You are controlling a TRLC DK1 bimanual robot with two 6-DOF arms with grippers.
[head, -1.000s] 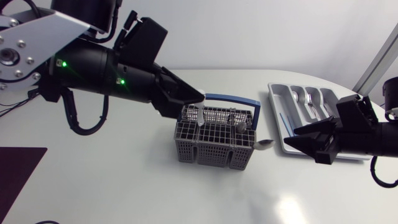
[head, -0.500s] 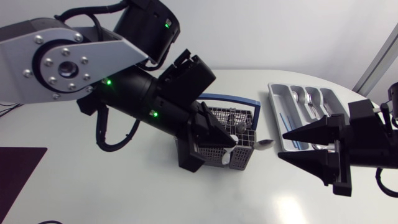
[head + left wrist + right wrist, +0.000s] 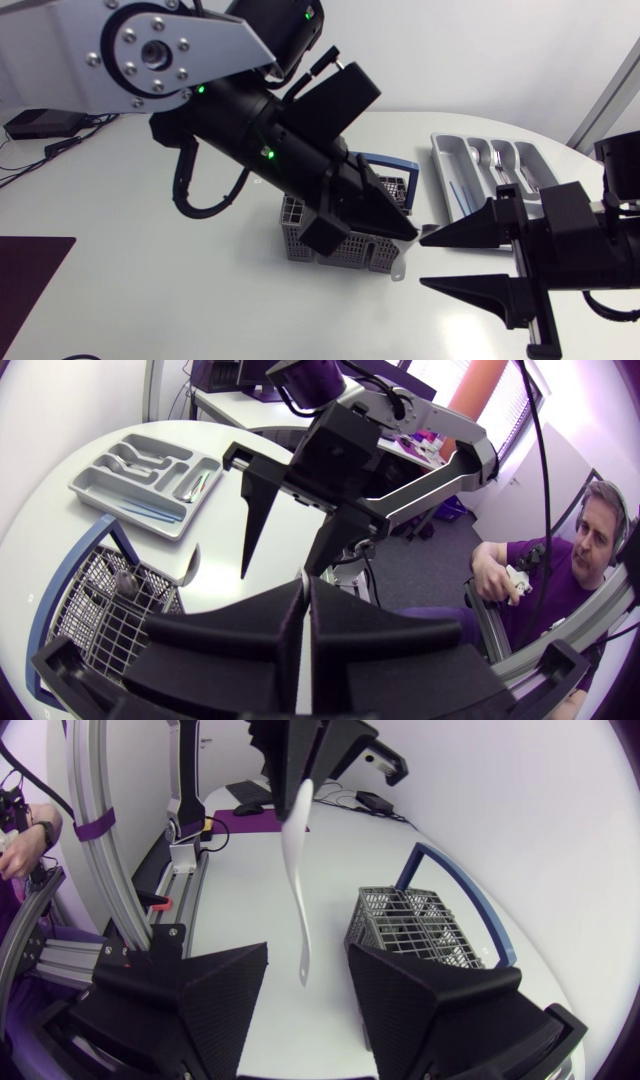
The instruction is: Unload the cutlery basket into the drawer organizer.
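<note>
Between cutlery basket and drawer organizer, above the tabletop [image 3: 200, 290]: one piece lifted out, handover being set up.

Within the last second the left tool [image 3: 405, 231] has come across above the cutlery basket [image 3: 312, 246] and swung toward the right tool [image 3: 445, 262], which has turned and spread wide. Left tool is clamped on the upper end of a white utensil [image 3: 298, 870]. It hangs just in front of the right tool's parted fingers, touching neither. Judgement: transfer imminent, not made. The drawer organizer [image 3: 440, 160] lies beyond the right arm.
</note>
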